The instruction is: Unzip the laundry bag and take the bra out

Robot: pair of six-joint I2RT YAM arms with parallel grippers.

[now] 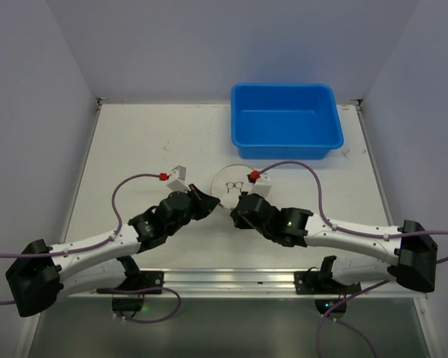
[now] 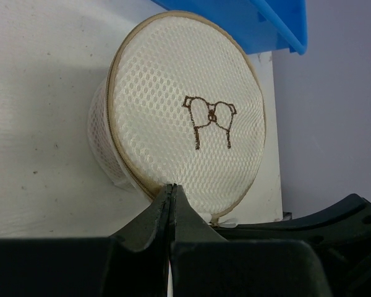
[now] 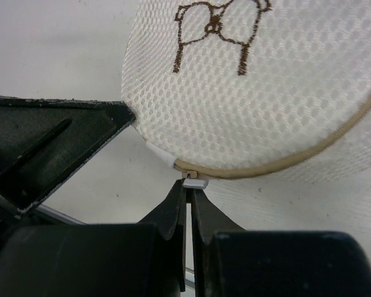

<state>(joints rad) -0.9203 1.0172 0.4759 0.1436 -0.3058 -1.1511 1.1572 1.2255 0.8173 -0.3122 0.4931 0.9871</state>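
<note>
Your right gripper (image 3: 188,193) clamps the zipper pull (image 3: 195,181) of the laundry bag (image 3: 266,93), visible only from its wrist; left gripper (image 2: 171,189) pressed together at bag rim; tips unclear overhead

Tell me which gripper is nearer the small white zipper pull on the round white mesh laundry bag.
Right. The right gripper has its jaws shut on the white zipper pull; the left gripper, jaws shut, meets the tan rim farther left.
</note>
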